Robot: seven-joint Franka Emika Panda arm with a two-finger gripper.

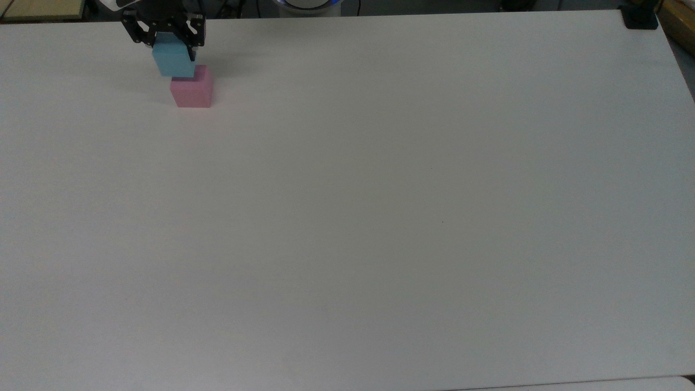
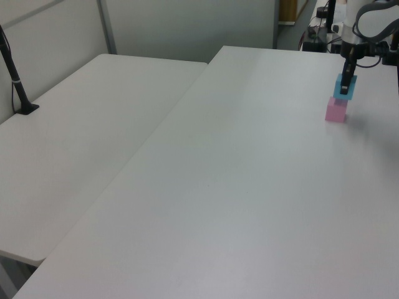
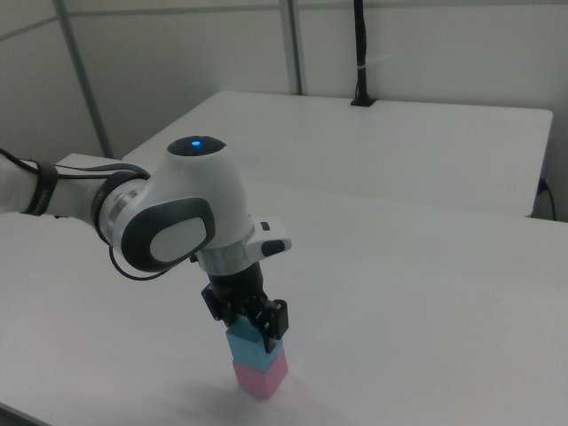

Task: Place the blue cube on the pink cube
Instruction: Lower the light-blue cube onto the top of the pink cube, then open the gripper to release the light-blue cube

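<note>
Setting: a wide matte white desk (image 1: 380, 217) in an office-like room, with a second white table (image 2: 81, 137) alongside it at the left view's left and grey partition walls behind.
Blue cube: the small matte sky-blue cube (image 1: 172, 60) sits on or just above the pink one, near the far edge at the top view's left; in the right view (image 3: 249, 344) the two look stacked, the blue one slightly offset.
Pink cube: the small matte pastel-pink cube (image 1: 192, 91) stands on the desk, partly under the blue cube.
Arm: the white Panda arm's black gripper (image 3: 252, 330) points straight down over the stack.
Jaws: pinching the blue cube by two opposite sides.
Step in hand: by my reading, the placing itself, with contact made or nearly made and release not yet done.
Next move: probably spreading the jaws gently, then rising straight up so the blue cube is not dragged off.
Count: one blue cube, one pink cube, one gripper.
</note>
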